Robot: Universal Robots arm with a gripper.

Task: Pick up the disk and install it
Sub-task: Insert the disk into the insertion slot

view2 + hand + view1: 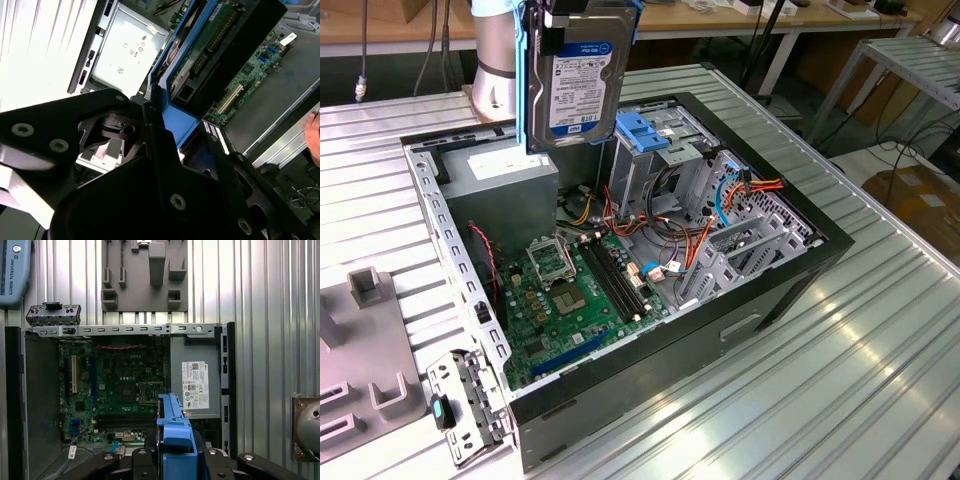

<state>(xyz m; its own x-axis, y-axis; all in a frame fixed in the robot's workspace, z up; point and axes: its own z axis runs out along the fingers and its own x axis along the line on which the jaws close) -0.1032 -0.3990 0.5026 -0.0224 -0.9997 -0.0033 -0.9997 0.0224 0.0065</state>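
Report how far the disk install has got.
Done: the disk is off the table, upright, clamped in the gripper. In hand: it hangs above the open computer case, beside the blue latch of the drive cage. Left: it is not seated in any bay yet.

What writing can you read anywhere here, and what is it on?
The disk: white-and-blue label, WD and 1.0TB, finer print too small to read.
White sticker on the grey metal box: print too small to read.
Blue arm cap: white lettering, a maker's mark.
Motherboard: DELL, other markings too small to read.
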